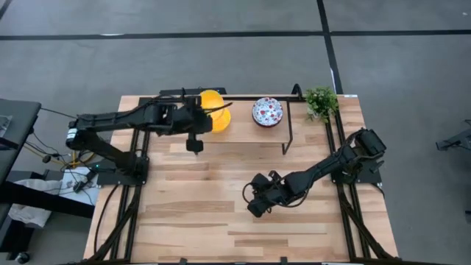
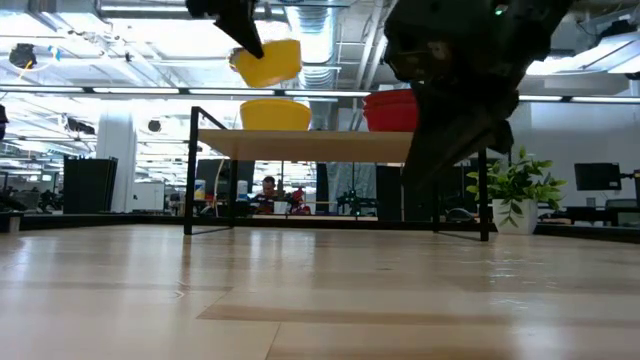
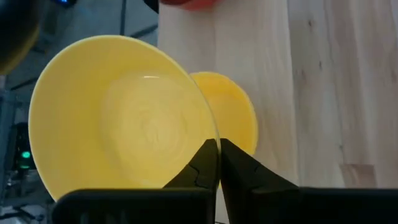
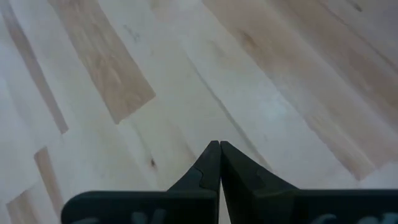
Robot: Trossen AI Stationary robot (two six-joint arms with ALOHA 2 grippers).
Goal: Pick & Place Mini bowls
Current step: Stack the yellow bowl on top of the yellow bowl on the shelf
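My left gripper [image 1: 200, 109] is shut on a plain yellow mini bowl [image 1: 210, 99], which it carries above the small wooden shelf [image 2: 320, 145] at the table's far side. A second yellow bowl [image 1: 221, 120] stands on the shelf just below it [image 2: 275, 114]. A white bowl with a red and blue pattern [image 1: 267, 112] stands on the shelf to the right. My right gripper [image 1: 257, 204] hovers shut over bare wood in the table's middle, touching nothing. My left gripper pinches the held yellow bowl's rim [image 3: 213, 138] between its two fingers, one on the inner side and one on the outer. The fingers slant down from the table's left. The bowl is lifted clear of the shelf and tilted [image 2: 267, 62], its hollow toward the wrist.
A small green plant [image 1: 321, 101] stands at the far right corner, beside the shelf's black frame leg [image 1: 288, 125]. The near half of the wooden table [image 1: 191, 213] is bare.
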